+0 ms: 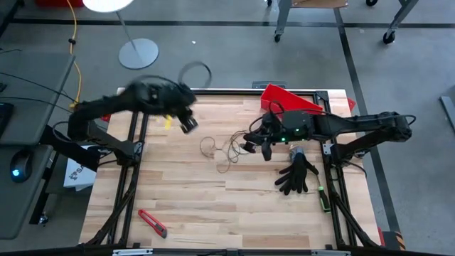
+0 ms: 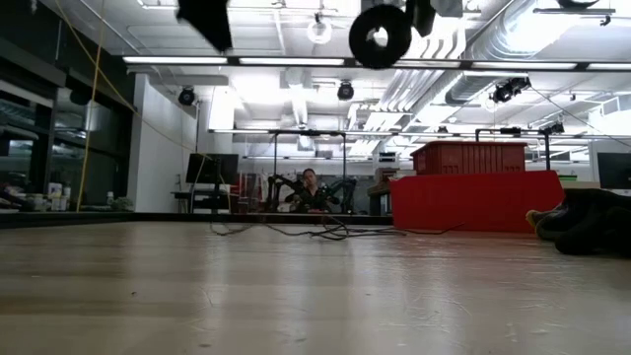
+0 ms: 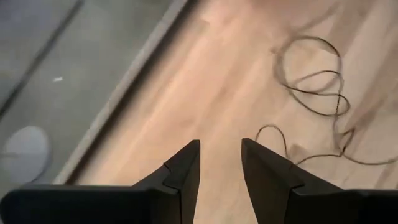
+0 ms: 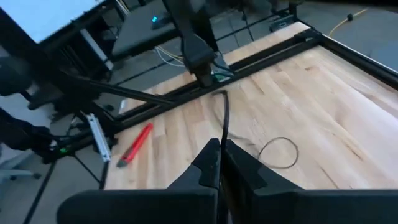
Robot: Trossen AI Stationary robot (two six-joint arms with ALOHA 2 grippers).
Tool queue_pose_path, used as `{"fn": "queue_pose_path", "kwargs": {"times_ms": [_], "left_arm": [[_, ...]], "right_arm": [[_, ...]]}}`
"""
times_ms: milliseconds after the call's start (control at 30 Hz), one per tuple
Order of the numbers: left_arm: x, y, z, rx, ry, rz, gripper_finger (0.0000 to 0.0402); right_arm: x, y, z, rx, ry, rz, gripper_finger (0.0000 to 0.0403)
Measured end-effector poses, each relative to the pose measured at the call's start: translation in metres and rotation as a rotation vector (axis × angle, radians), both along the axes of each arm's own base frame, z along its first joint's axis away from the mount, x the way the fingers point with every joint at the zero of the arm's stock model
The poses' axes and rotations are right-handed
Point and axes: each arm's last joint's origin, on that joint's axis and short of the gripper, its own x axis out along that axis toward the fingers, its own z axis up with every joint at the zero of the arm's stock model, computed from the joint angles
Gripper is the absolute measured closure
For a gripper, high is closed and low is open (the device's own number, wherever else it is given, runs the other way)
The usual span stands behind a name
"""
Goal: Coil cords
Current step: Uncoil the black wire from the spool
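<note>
My right gripper [image 4: 219, 163] is pressed together, pinching the cord [image 4: 225, 115], which rises straight up from my fingertips. My left gripper [image 3: 221, 163] (held above the table [image 1: 213, 206]) is parted, holding nothing. More cord lies looped mid-table.

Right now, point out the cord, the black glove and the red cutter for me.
cord [image 1: 229, 146], high view, on its loose loops.
black glove [image 1: 297, 175], high view, on its palm.
red cutter [image 1: 153, 222], high view, mid-handle.

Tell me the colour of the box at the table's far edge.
Red. The box shows best in the low view, beyond the wooden table.
</note>
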Motion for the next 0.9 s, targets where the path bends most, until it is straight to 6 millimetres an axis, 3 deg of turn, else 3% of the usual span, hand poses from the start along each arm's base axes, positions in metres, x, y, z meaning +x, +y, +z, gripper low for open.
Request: {"fn": "queue_pose_path", "kwargs": {"times_ms": [133, 267, 367, 467, 533, 667, 900], "left_arm": [[0.012, -0.010, -0.056, -0.158, -0.075, -0.084, 0.0289], [0.014, -0.024, -0.082, -0.291, -0.109, -0.132, 0.0289], [0.011, -0.031, -0.081, -0.295, -0.121, -0.144, 0.0289], [0.007, -0.035, -0.072, -0.246, -0.167, -0.176, 0.0289], [0.003, -0.036, -0.061, -0.206, -0.229, -0.184, 0.0289], [-0.004, -0.034, -0.045, -0.163, -0.347, -0.176, 0.0289], [-0.005, -0.029, -0.031, -0.121, -0.465, -0.177, 0.0289]], "right_arm": [[-0.008, 0.000, 0.012, 0.055, -0.069, 0.002, 0.0403], [-0.012, -0.004, 0.038, 0.143, -0.295, 0.024, 0.0403], [-0.014, -0.016, 0.036, 0.235, -0.276, -0.094, 0.0403], [-0.018, -0.028, 0.000, 0.304, 0.060, -0.247, 0.0403], [-0.019, -0.034, -0.014, 0.359, 0.165, -0.310, 0.0403], [-0.016, -0.036, -0.001, 0.410, 0.054, -0.271, 0.0403], [-0.018, -0.041, -0.009, 0.470, 0.128, -0.294, 0.0403]]}}
